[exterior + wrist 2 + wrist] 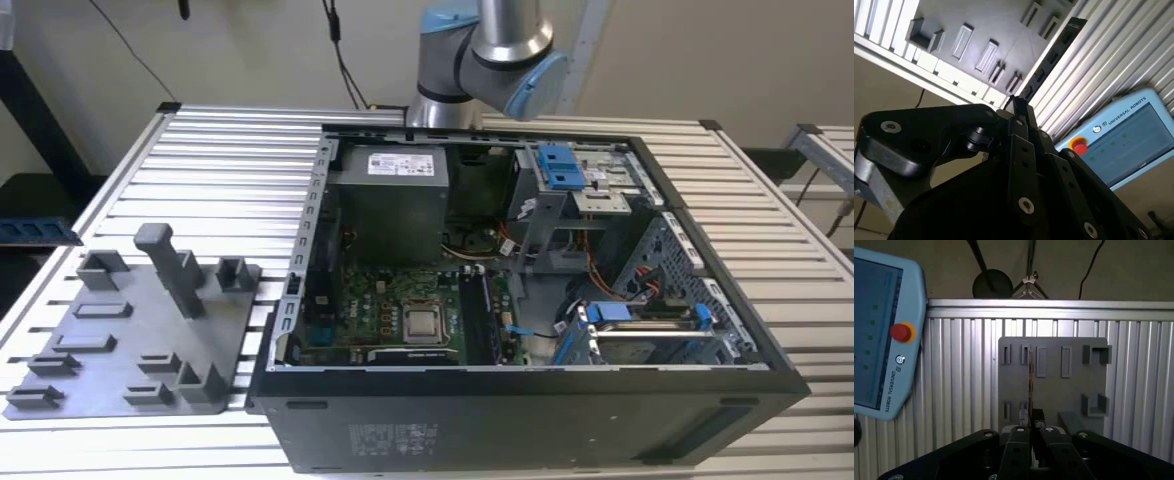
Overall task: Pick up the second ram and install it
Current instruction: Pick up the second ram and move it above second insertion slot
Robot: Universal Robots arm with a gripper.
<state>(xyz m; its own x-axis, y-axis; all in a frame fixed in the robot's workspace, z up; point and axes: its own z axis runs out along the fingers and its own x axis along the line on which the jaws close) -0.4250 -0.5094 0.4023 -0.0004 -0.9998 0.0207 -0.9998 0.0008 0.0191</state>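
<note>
In the exterior view you had the arm rising at the far edge of the worktop, behind the open computer case. The case took up the worktop from its middle to the edge on the exterior view's right. Inside the case the motherboard lay flat, with the square silver chip near its middle. The grey tray lay along the worktop's edge on the exterior view's left, close to the near corner and just beside the case, with grey blocks standing on it. In the second wrist view you looked along the gripper. Its black fingers ran together to a narrow point, and a small dark tip stood out past them; I could not tell whether that tip was the stick. Beyond it were the slotted tray, the ribbed worktop and the blue control tablet. In the first wrist view the gripper had its claw pressed together on the second ram. You saw the ram edge-on, as a thin upright strip running out from between the fingertips. It was held over the tray, crossing the row of slots by the tray's far edge. The tablet, with its red button, lay on the worktop well apart from the tray.
</note>
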